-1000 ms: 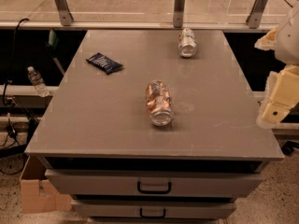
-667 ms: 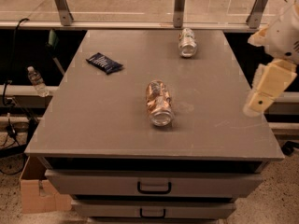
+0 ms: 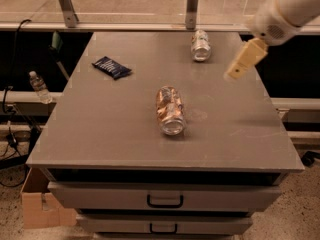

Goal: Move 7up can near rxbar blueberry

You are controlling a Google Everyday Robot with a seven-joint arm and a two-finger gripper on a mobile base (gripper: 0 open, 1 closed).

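The 7up can [image 3: 200, 46] lies on its side at the far right of the grey table top [image 3: 100, 129], silvery with a bit of green. The rxbar blueberry [image 3: 112, 67], a flat dark navy wrapper, lies at the far left of the table. My gripper [image 3: 239, 68] hangs on the white arm [image 3: 282, 11] above the table's right side, to the right of the 7up can and a little nearer than it. It holds nothing.
A larger orange-pink can [image 3: 170, 110] lies on its side in the middle of the table. A rail with metal posts [image 3: 192, 6] runs behind the far edge. Drawers [image 3: 165, 199] sit below the front. A water bottle [image 3: 39, 87] and cardboard box [image 3: 40, 206] are at the left.
My gripper has come down a little and moved left and away from the table's right edge, toward the 7up can. The cans and the bar have not moved.
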